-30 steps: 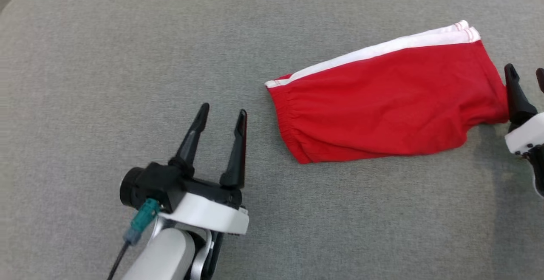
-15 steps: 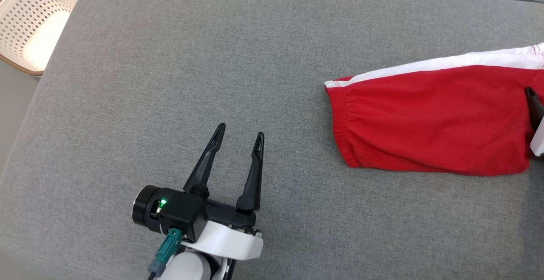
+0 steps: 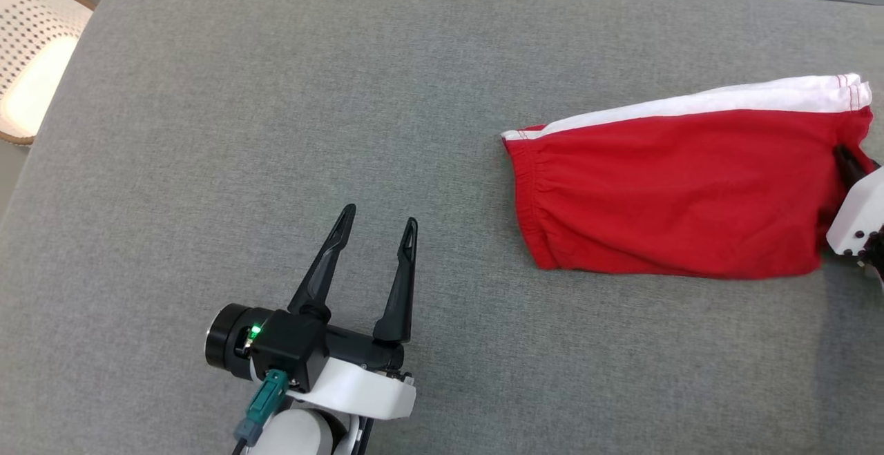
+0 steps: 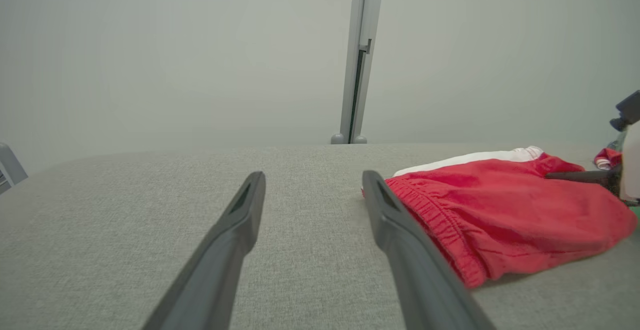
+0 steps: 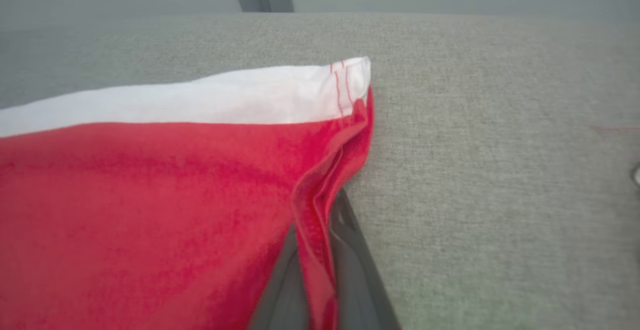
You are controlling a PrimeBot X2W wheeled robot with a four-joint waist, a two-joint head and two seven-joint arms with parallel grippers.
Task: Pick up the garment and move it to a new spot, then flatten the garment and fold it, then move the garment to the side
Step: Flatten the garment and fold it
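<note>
The garment (image 3: pixel 677 186), red shorts with a white side stripe, lies folded on the grey cushioned surface (image 3: pixel 276 96) at the right. My right gripper (image 3: pixel 848 163) is at its right hem, shut on a pinched ridge of the garment (image 5: pixel 320 215), with its dark fingers (image 5: pixel 350 250) on either side of the fold. My left gripper (image 3: pixel 378 219) hovers open over bare fabric at the lower middle, well left of the garment's elastic waistband (image 4: pixel 440 230). Its fingers (image 4: pixel 235 230) hold nothing.
A white perforated basket (image 3: pixel 31 61) with a brown rim stands off the surface's far left corner. A grey post (image 4: pixel 357 59) rises behind the far edge. The surface's rounded left edge runs well to the left of my left arm.
My right gripper has closed on the garment's right hem, bunching it up. The head camera has shifted, so the whole scene sits differently. The left gripper stays open.
</note>
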